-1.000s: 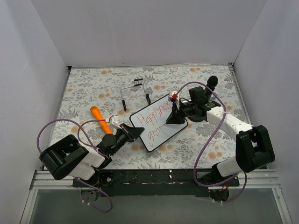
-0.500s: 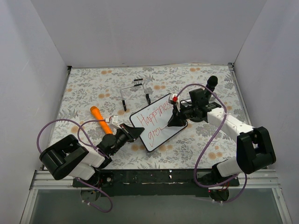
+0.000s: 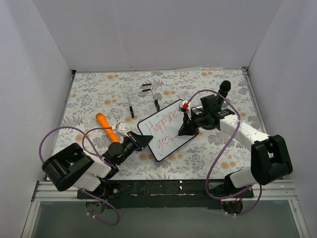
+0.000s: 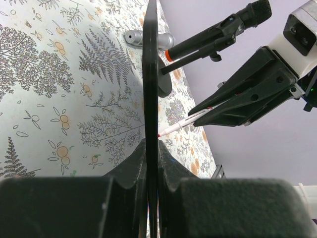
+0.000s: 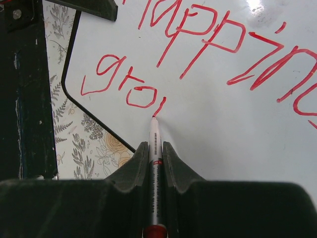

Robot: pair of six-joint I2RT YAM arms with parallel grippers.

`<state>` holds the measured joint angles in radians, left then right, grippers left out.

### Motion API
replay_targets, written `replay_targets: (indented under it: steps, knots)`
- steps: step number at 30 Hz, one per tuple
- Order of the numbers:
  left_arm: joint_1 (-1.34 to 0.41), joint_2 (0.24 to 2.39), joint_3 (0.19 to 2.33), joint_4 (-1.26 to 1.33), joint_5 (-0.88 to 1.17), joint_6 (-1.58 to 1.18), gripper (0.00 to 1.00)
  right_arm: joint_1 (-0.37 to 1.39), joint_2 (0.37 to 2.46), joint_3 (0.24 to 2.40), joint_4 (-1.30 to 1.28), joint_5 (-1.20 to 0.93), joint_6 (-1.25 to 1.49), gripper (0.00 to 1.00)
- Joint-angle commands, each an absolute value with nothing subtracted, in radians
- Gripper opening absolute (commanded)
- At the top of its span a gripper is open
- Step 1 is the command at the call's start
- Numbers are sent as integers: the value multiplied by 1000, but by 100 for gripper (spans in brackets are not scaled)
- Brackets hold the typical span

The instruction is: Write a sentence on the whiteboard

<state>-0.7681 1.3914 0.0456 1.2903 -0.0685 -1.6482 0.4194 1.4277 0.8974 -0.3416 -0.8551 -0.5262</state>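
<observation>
The whiteboard [image 3: 168, 133] lies tilted at the table's middle, black-framed. My left gripper [image 3: 143, 141] is shut on its left edge; in the left wrist view the whiteboard [image 4: 151, 74] stands edge-on between my jaws [image 4: 151, 144]. My right gripper [image 3: 187, 128] is shut on a red marker [image 5: 154, 130], whose tip touches the board. The sentence [image 5: 213, 39] reads "Happiness" on the first line in red, and "gro" [image 5: 121, 84] plus one short stroke on the second. The marker [image 4: 181, 125] and right gripper [image 4: 237, 101] also show in the left wrist view.
A clear wire stand [image 3: 143, 96] with black feet stands behind the board. An orange cylinder [image 3: 107, 127] lies to the left. A black stick-like object [image 3: 224, 88] stands at the back right. White walls close in three sides.
The marker tip has moved right along the second line; "gro" has gained the start of another stroke. The left gripper and board have not moved.
</observation>
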Motion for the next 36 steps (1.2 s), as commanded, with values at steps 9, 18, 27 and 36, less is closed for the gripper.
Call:
replay_targets:
  steps: [9,18,27,36]
  knots:
    - [-775,1379,31,1506,-55,-1628,0,399,1453,971,-298,-807,-508,1]
    - [-775,1391,31,1512,-51,-1629,0,388,1473,1002,-290,-807,-502,1]
    - [-775,1388,31,1514,-51,-1629,0,385,1483,1017,-293,-804,-502,1]
    - [-775,1381,26,1512,-54,-1629,0,384,1474,986,-333,-818,-537,1]
